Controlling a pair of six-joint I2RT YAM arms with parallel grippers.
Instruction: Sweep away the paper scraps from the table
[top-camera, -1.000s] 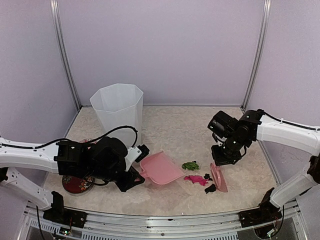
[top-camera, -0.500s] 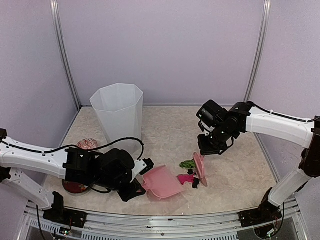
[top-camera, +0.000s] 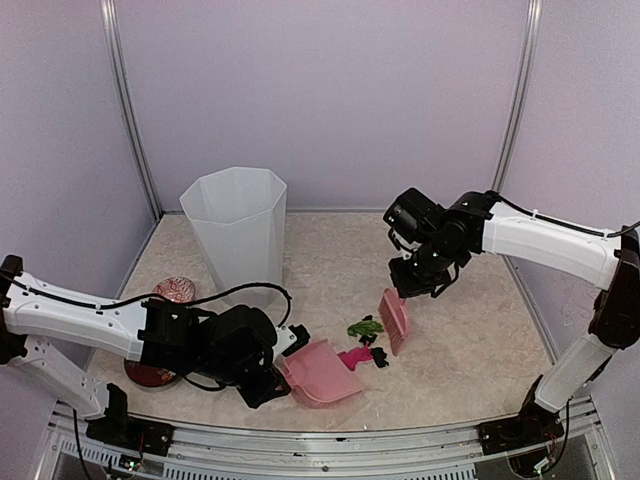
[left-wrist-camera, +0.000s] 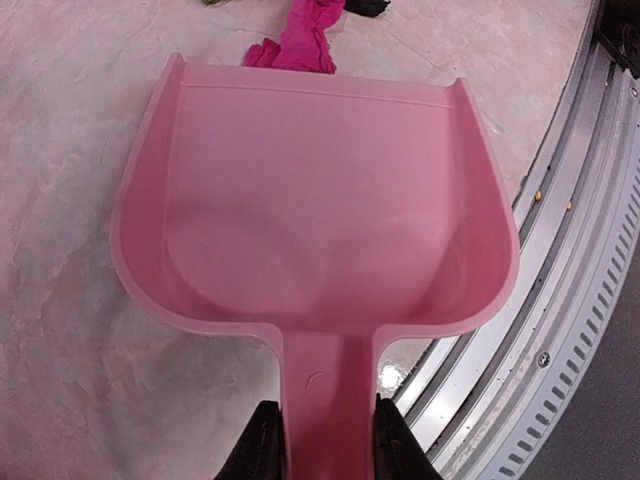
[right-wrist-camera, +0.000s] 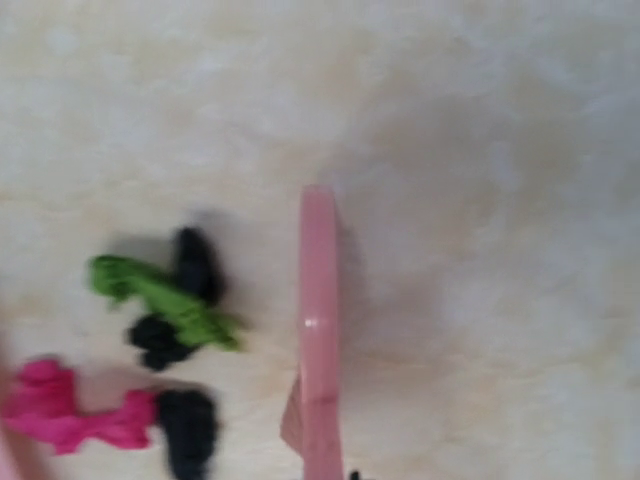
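Note:
The paper scraps lie in a small cluster on the table (top-camera: 470, 350): a green one (top-camera: 365, 326), a magenta one (top-camera: 355, 355) and black bits (top-camera: 380, 357). My left gripper (top-camera: 283, 367) is shut on the handle of the pink dustpan (top-camera: 322, 372), which is held tilted with its mouth just short of the magenta scrap (left-wrist-camera: 300, 40). The handle (left-wrist-camera: 327, 440) sits between my fingers. My right gripper (top-camera: 405, 290) holds the pink brush (top-camera: 394, 322) just right of the cluster. The right wrist view shows the brush (right-wrist-camera: 320, 330) beside green (right-wrist-camera: 165, 300), black (right-wrist-camera: 188, 430) and magenta (right-wrist-camera: 70, 410) scraps.
A tall white translucent bin (top-camera: 240, 235) stands at the back left. Two red patterned dishes (top-camera: 155, 368) (top-camera: 178, 289) lie at the left behind my left arm. The metal frame (left-wrist-camera: 580, 250) runs close beside the dustpan at the near edge.
My right arm swept the brush leftward, pushing the scraps toward the dustpan. My left arm shifted the dustpan slightly nearer.

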